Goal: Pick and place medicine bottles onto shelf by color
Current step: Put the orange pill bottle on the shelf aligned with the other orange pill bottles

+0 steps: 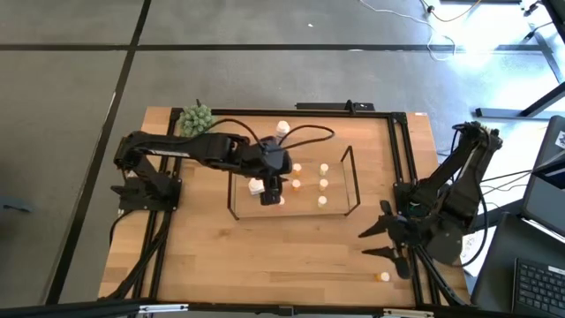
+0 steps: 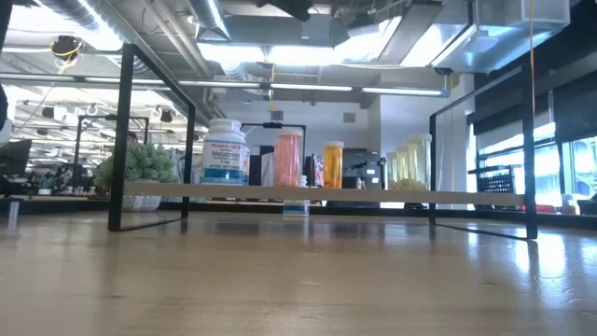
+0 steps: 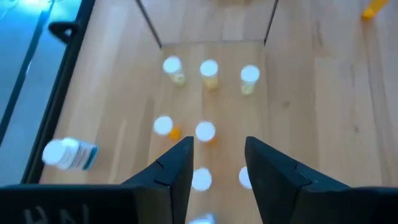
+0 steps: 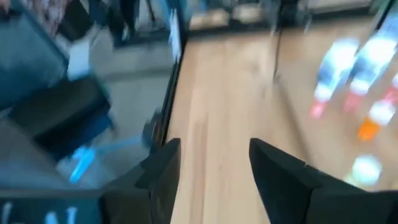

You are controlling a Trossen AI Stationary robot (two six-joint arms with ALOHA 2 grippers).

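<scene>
White-capped bottles (image 3: pixel 208 70) — pink, orange, perhaps cream.

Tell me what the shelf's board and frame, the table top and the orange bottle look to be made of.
Shelf board: pale wood or wood-look panel, matte, thin edge. Shelf frame: thin black bars, probably painted metal. Table top: light wood with visible plank grain and a soft sheen. Orange bottle: translucent amber, probably plastic; light glows through it.

Bright overhead ceiling lights glare in the low view; the right wrist view is heavily motion-blurred.
</scene>
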